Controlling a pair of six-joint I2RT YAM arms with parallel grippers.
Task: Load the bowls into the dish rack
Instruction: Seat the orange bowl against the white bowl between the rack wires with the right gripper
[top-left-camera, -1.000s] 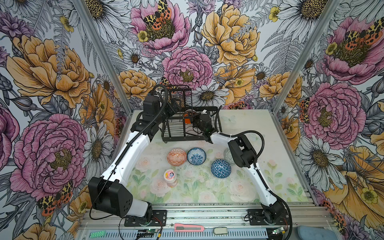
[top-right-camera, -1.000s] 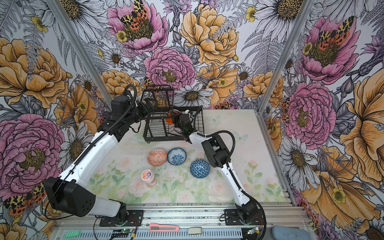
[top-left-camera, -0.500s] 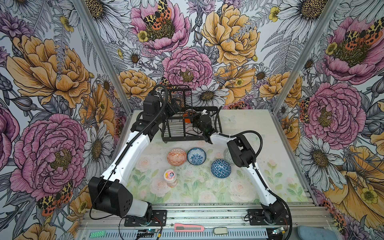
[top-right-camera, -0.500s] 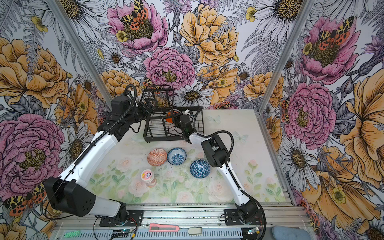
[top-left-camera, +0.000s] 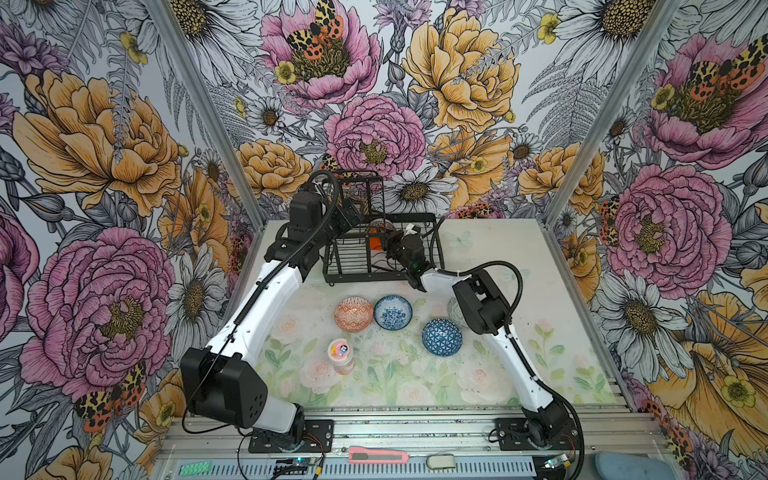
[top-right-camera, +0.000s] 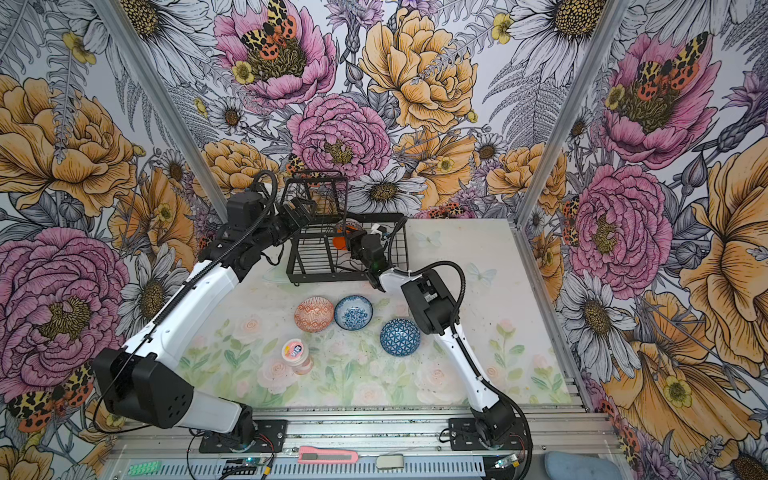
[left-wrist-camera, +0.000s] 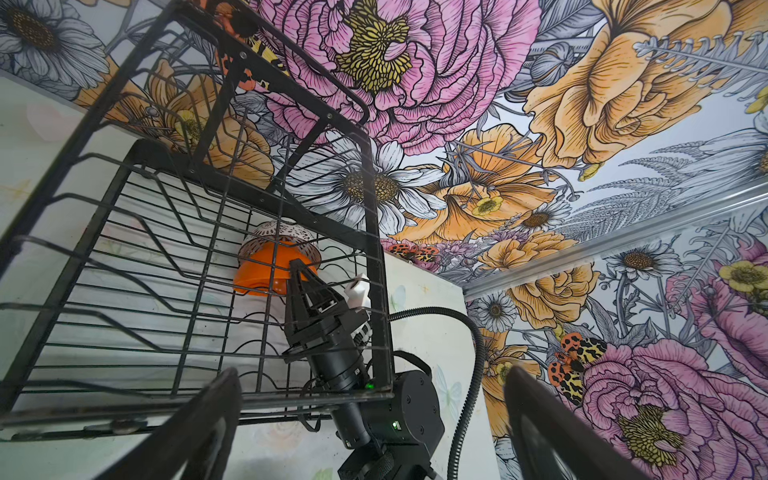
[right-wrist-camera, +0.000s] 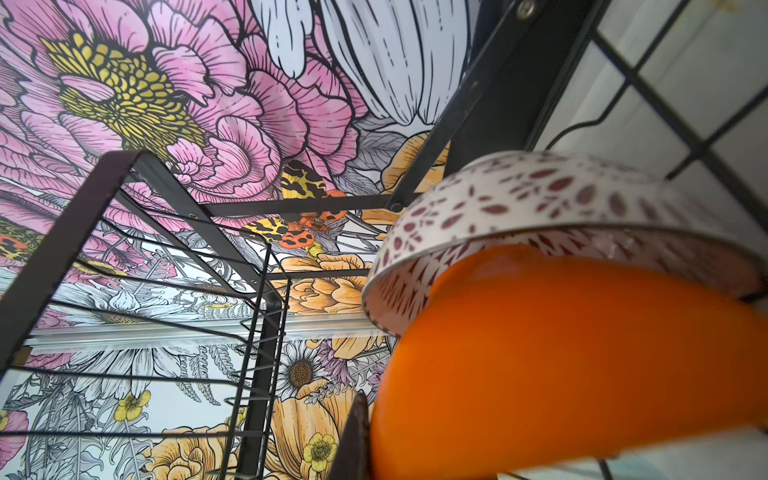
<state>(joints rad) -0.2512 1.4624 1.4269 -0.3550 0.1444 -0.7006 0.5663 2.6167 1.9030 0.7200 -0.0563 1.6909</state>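
Note:
The black wire dish rack (top-left-camera: 432, 245) stands at the back of the table. Inside it, my right gripper (top-left-camera: 385, 246) is shut on the rim of the plain orange bowl (left-wrist-camera: 257, 272), which leans against a white bowl with maroon marks (right-wrist-camera: 519, 195); one finger (right-wrist-camera: 353, 440) shows against the orange wall. My left gripper (top-left-camera: 353, 211) hangs open beside the rack's tall basket end, holding nothing. On the table in both top views lie the orange geometric bowl (top-left-camera: 354, 313), the white-blue floral bowl (top-left-camera: 392, 312) and the dark blue bowl (top-left-camera: 441, 336). The grey-green bowl (top-left-camera: 453, 308) is mostly hidden behind the right arm.
A small pink-lidded jar (top-left-camera: 340, 353) stands in front of the bowls. The rack's tall wire basket (top-left-camera: 361, 191) rises at its left end, close to the back wall. A pink box cutter (top-left-camera: 376, 457) lies on the front rail. Flowered walls enclose three sides.

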